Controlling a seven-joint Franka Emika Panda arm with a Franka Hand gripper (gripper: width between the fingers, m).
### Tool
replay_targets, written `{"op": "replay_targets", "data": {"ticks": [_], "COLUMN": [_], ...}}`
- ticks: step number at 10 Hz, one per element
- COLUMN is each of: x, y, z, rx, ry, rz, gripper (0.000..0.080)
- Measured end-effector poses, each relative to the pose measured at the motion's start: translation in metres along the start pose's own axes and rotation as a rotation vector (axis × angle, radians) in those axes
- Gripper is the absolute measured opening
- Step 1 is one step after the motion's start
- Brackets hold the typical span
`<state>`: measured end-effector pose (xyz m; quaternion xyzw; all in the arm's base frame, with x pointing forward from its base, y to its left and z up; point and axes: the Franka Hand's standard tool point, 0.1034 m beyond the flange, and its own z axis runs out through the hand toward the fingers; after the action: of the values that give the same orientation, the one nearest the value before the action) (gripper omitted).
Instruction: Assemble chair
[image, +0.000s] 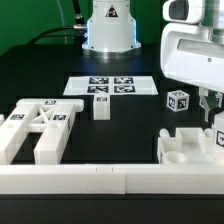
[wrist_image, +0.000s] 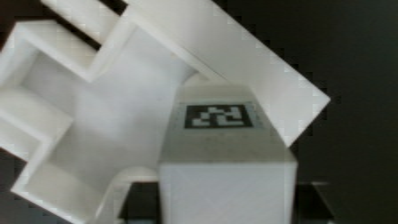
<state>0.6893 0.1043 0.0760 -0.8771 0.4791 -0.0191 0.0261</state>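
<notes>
In the wrist view my gripper (wrist_image: 228, 202) is shut on a white bar leg (wrist_image: 222, 150) with a square tag on its face. The dark fingers (wrist_image: 144, 198) press on both of its sides. Just beyond the leg lies the white seat block (wrist_image: 107, 90) with its grooves. In the exterior view the gripper (image: 210, 108) hangs at the right above the seat block (image: 185, 148). The leg (image: 219, 135) is partly cut off by the picture's edge. The slotted back frame (image: 35, 125) lies flat on the left.
The marker board (image: 110, 87) lies in the middle in front of the robot base (image: 108, 30). A small tagged cube (image: 177, 100) and a short white part (image: 100, 106) stand near it. A long white rail (image: 100, 180) runs along the front.
</notes>
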Motion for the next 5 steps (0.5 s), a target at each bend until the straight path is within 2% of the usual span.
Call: {"op": "replay_targets", "data": {"ticks": [1, 2, 3, 4, 5], "x": [-0.0001, -0.0001, -0.0001, -0.0008, -0.0019], "y": [0.0000, 0.0000, 0.0000, -0.0002, -0.0004], "z": [0.0003, 0.0003, -0.0002, -0.0007, -0.0007], "rx": [0.000, 0.000, -0.001, -0.003, -0.005], "ry": [0.000, 0.000, 0.001, 0.000, 0.000], "rz": [-0.020, -0.056, -0.118, -0.202, -0.303], "gripper": [0.0401, 0.0562, 0.0562, 0.0633, 0.0633]}}
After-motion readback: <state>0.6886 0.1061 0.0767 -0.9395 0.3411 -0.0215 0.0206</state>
